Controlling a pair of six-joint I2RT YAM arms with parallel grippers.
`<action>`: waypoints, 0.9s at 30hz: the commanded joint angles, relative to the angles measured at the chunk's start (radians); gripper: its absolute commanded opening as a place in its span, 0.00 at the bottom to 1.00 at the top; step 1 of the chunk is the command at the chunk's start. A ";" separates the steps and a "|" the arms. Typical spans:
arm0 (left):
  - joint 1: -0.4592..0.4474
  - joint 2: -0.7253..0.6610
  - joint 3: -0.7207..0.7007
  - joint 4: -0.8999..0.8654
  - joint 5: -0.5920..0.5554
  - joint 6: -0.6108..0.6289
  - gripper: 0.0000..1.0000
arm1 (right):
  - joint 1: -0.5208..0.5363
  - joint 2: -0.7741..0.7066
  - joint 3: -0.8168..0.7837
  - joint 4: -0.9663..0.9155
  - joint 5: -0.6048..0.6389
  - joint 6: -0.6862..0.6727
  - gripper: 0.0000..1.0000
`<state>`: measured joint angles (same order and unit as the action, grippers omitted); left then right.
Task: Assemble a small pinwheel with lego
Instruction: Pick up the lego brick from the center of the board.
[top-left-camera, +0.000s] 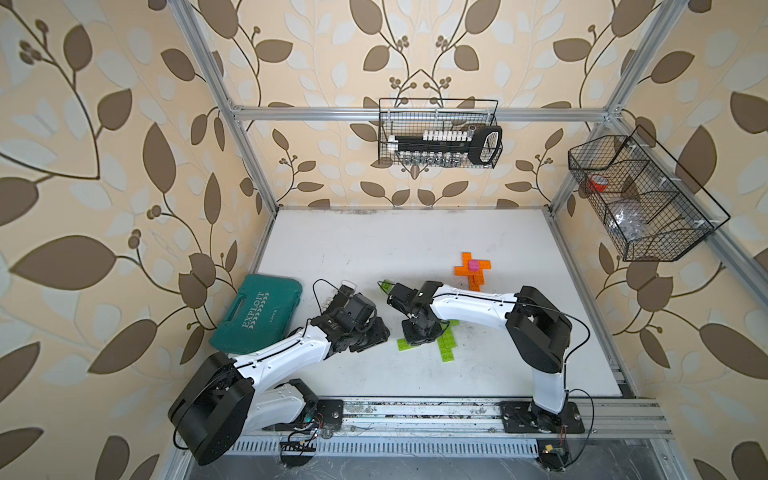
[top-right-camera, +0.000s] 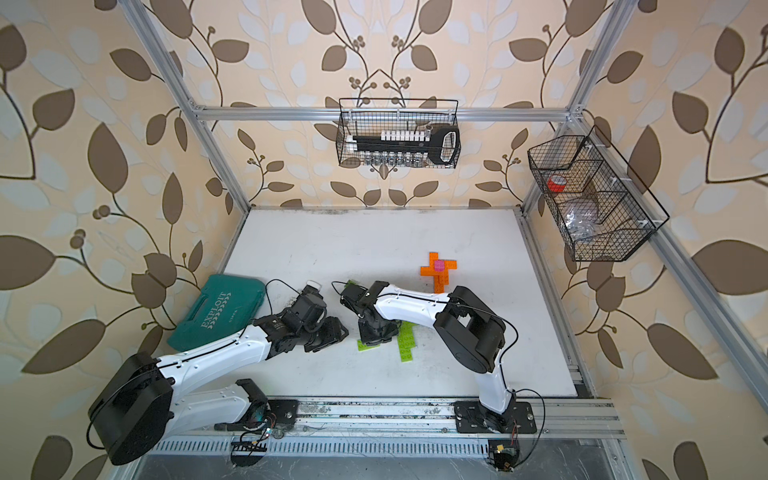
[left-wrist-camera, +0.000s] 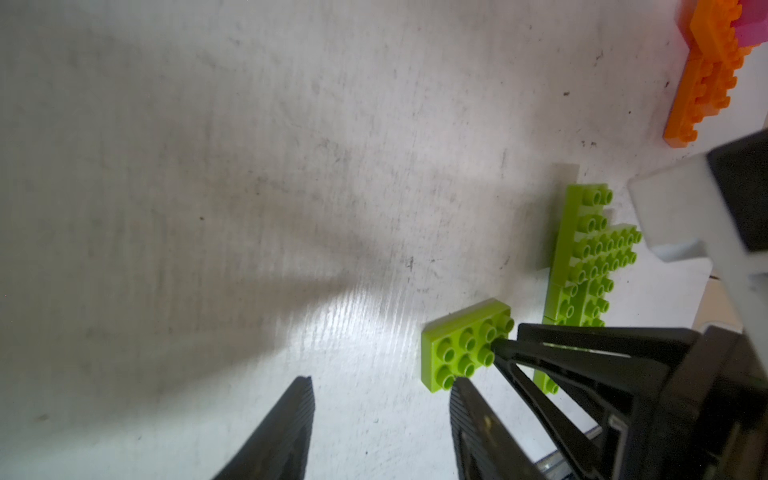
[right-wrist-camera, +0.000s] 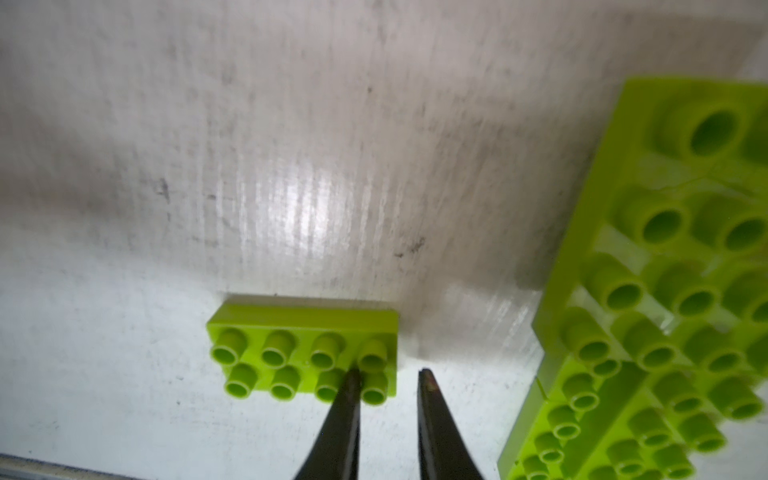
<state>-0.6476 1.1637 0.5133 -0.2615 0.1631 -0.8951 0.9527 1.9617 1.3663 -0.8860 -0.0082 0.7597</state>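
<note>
In a top view the orange cross (top-left-camera: 473, 272), capped by a pink brick (top-left-camera: 474, 264), lies far back on the table (top-left-camera: 374, 249). The green cluster (top-left-camera: 448, 345) and a loose brick (top-left-camera: 404, 344) lie nearer, under the right gripper (top-left-camera: 415, 336).

Left wrist: the left gripper (left-wrist-camera: 380, 380) gapes empty just beside the loose brick.

Right wrist: the right gripper's jaws stand narrowly parted and clamp nothing, one tip on the studs, the other off the brick's end.

The brick looks light, stiff and slick, so it will likely skid. Pinch it across its smooth long sides.
</note>
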 joint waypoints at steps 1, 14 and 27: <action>-0.001 -0.021 -0.004 0.002 -0.029 0.015 0.55 | -0.001 0.025 0.025 -0.041 0.004 0.012 0.20; -0.002 -0.015 -0.003 -0.001 -0.028 0.015 0.55 | 0.015 0.037 0.033 -0.084 0.048 0.001 0.08; -0.003 -0.020 -0.004 0.037 -0.015 0.032 0.55 | 0.020 -0.043 0.012 -0.029 0.005 -0.019 0.05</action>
<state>-0.6476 1.1637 0.5125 -0.2558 0.1486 -0.8906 0.9680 1.9667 1.3819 -0.9241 0.0101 0.7509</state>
